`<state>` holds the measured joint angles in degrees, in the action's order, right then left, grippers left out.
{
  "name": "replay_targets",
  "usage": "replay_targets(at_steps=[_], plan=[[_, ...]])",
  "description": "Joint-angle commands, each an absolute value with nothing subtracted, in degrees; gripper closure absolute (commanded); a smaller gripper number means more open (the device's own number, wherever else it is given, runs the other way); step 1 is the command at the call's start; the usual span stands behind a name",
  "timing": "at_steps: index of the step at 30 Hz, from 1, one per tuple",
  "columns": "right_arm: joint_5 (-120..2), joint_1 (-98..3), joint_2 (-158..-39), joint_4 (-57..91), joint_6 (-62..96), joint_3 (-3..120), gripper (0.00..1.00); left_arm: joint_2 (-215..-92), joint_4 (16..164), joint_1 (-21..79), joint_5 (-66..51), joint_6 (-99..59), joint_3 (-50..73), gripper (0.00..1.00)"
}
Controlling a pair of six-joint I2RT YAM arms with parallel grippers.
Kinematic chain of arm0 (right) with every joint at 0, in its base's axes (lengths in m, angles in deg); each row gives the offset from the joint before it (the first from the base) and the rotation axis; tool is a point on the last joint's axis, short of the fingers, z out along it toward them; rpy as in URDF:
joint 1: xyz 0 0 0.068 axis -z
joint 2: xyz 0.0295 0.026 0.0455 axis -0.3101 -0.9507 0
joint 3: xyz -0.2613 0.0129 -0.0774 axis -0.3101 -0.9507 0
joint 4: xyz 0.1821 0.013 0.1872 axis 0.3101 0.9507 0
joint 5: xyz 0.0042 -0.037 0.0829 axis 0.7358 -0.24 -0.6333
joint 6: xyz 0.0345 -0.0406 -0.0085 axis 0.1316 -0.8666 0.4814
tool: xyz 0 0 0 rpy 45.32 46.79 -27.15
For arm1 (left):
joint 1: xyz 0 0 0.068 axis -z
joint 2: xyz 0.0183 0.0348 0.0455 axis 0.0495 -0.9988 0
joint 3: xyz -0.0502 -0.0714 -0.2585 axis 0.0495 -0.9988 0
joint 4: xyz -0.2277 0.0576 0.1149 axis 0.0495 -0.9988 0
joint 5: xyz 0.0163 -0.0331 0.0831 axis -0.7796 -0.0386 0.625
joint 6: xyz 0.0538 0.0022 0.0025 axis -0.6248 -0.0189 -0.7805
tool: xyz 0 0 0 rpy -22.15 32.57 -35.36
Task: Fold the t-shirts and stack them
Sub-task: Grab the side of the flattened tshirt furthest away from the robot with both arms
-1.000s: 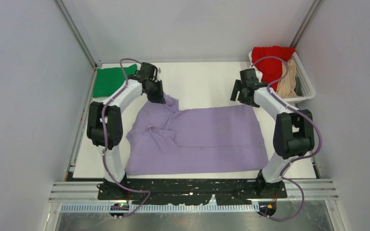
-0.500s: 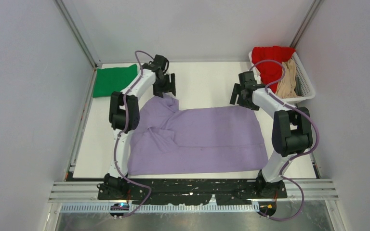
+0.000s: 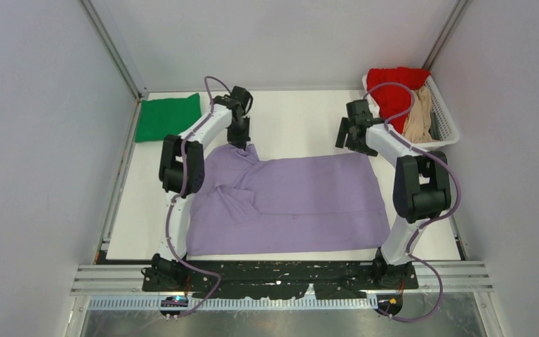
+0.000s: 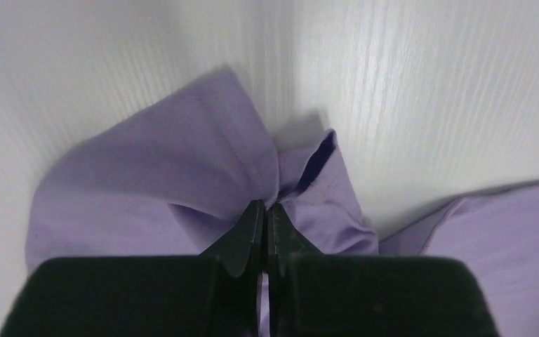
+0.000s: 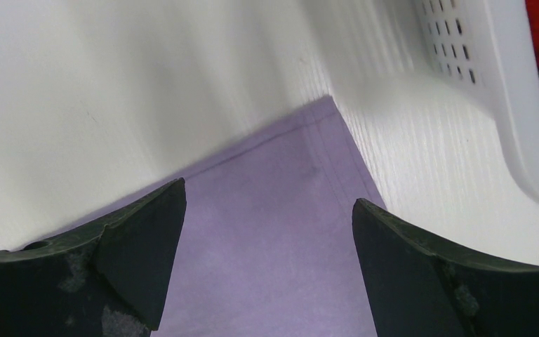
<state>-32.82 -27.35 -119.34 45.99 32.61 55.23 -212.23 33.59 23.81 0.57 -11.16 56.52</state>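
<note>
Lavender t-shirt (image 3: 302, 203), soft cloth, one corner bunched

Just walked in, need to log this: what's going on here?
A lavender t-shirt lies spread on the table. The left tool is pinched shut on bunched cloth at its far-left corner; the right tool hangs open over the far-right corner. A folded green t-shirt lies far left; a red shirt and a tan shirt sit in the white basket.

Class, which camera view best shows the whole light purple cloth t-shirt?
The top external view: the light purple cloth t-shirt is seen whole there. The left wrist view shows only a bunched part, the right wrist view only one flat corner.
</note>
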Motion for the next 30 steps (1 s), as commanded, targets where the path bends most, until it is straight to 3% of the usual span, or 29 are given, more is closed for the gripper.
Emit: replay_targets(at_steps=[1,7,14,30], plan=[[-31.01,-26.72,-125.75,46.81,33.29,64.44,0.04,-200.35,38.49,23.50,-1.62,-13.17,48.60,1.00],[-35.00,-26.35,-135.17,51.18,35.53,75.45,0.04,-190.60,46.97,23.49,-7.55,-13.53,35.62,1.00],[-35.83,-26.33,-138.71,55.50,34.85,76.39,0.00,-183.67,49.50,23.58,-9.47,-13.40,27.02,1.00],[-27.87,-24.43,-130.41,55.47,36.74,64.01,0.44,-170.74,54.03,23.58,-8.18,-12.16,12.49,1.00]])
